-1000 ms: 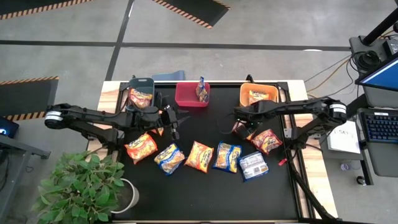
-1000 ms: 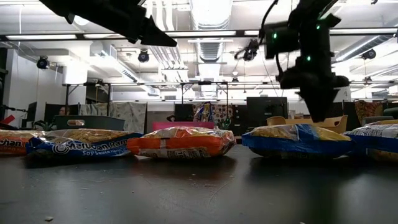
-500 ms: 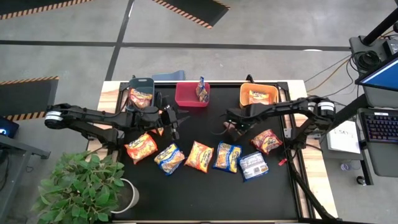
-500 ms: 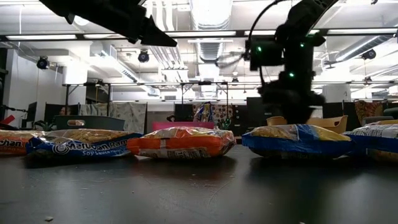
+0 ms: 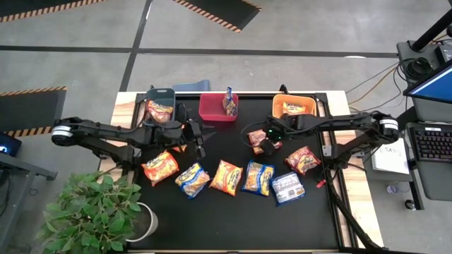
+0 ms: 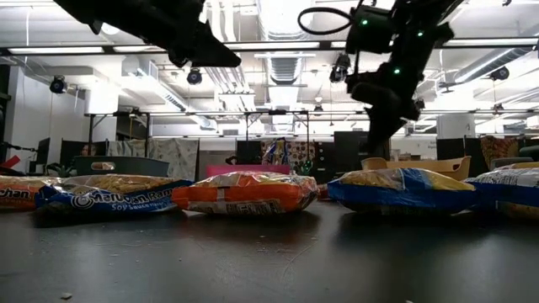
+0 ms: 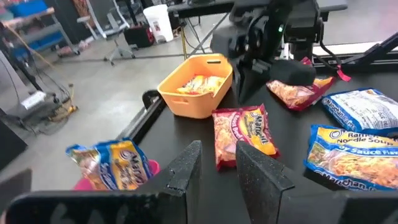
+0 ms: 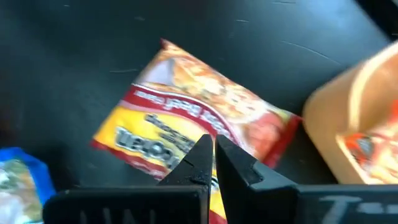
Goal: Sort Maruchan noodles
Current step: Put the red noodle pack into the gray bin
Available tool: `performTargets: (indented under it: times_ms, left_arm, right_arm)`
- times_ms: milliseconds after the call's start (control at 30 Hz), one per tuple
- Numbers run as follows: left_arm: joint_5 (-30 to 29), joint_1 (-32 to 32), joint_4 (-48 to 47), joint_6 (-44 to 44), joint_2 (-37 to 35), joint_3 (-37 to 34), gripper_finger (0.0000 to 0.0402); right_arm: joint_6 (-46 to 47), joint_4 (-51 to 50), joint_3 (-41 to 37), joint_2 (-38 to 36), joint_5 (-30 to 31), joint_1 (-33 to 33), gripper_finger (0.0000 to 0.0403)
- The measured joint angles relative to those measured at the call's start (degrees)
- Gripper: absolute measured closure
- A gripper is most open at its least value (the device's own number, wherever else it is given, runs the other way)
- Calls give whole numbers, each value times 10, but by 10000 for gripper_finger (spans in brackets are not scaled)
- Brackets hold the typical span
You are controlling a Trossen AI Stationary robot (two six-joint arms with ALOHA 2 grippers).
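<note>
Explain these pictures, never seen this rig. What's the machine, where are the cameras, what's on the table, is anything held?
It is a robot with two dark arms at a black table, each ending in a two-finger gripper. One camera looks straight down, one sits at table-top level, and one rides on each wrist, looking past that arm's own fingers. A row of noodle packets lies on the table, for example an orange packet. More packets sit in the dark grey bin, the red bin and the orange bin along one edge. The right gripper is empty above a red packet, which lies on the table near the orange bin. The left gripper hovers open and empty near the grey bin.
</note>
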Motion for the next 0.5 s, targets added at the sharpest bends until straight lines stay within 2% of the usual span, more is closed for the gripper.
performTargets:
  times_ms: [200,367,500]
  left_arm:
    - [0,0,7,-47,41,0,319]
    - [1,0,18,-81,72,2,319]
    - [2,0,21,-107,89,3,319]
  right_arm:
    - [15,0,-54,-19,47,-7,394]
    - [53,8,-101,-5,54,-12,394]
    - [69,85,-125,16,22,-11,394]
